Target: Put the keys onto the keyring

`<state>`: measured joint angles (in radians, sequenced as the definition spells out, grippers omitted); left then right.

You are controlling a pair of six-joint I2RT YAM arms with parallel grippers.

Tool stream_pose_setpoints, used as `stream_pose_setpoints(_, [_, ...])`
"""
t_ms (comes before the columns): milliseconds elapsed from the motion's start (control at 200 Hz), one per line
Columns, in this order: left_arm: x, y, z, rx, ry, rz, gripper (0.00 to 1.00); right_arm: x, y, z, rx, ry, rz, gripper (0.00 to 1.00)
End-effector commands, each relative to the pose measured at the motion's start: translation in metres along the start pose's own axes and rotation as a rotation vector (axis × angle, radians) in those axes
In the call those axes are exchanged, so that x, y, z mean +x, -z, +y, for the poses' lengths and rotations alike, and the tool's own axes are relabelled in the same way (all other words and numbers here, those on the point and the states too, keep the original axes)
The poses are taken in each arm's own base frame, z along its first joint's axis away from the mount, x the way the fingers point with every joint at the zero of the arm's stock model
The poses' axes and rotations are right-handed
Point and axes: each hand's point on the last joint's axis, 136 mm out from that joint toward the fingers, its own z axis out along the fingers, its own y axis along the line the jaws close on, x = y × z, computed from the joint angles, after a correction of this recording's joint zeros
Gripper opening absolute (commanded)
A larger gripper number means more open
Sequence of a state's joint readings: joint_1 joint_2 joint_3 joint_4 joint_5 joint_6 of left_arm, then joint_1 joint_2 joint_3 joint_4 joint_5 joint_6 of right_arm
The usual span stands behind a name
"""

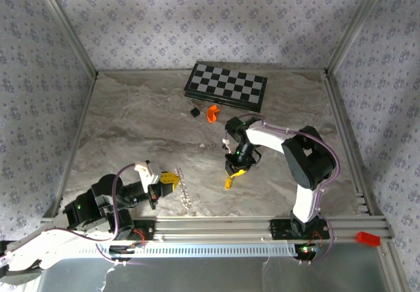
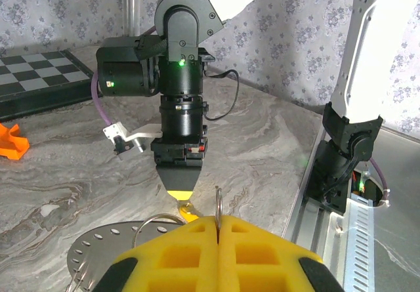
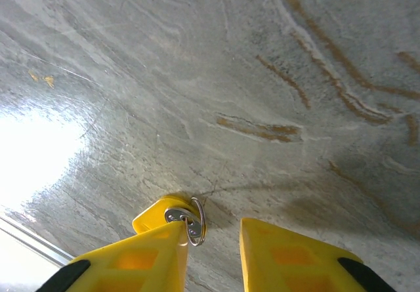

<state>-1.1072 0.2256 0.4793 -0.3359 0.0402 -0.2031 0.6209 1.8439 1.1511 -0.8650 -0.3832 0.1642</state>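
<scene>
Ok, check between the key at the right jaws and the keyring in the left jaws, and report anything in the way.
Nothing visible blocks it. The key lies on the table by the open right jaws; only bare marble separates it from the keyring pinched in the shut left jaws.

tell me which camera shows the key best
Right wrist: the key lies close up by the open right gripper, its metal ring clear. Top external blurs it into that gripper's yellow; left wrist shows a sliver below its tip.

My left gripper is held up, my right one low, both reaching inward.
Left gripper (image 2: 218, 236) is pinched on the keyring (image 2: 218, 203); right gripper (image 3: 213, 231) points down, fingers apart.
</scene>
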Motion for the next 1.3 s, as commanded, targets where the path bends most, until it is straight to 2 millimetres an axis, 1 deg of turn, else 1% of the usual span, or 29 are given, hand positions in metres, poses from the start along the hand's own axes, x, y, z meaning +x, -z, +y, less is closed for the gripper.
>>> stream_pose_setpoints(0, [-0.0254,0.0046,-0.0096,0.041,-0.007,-0.085,0.00,-0.0016,0.0010,0.0066,-0.020,0.015,0.010,0.26])
stream_pose_setpoints(300, [-0.0247,0.0046,-0.0093,0.039,-0.005,-0.082,0.00,0.0004,-0.0009,0.0079,-0.024,0.024,0.020,0.20])
stream_pose_setpoints(825, [-0.0249,0.0050,-0.0094,0.039,-0.006,-0.082,0.00,-0.0001,-0.0026,0.0102,-0.045,0.024,0.019,0.18])
stream_pose_setpoints(1294, [-0.0256,0.0056,-0.0093,0.038,-0.005,-0.084,0.00,0.0001,-0.0004,0.0106,-0.046,0.033,0.010,0.09])
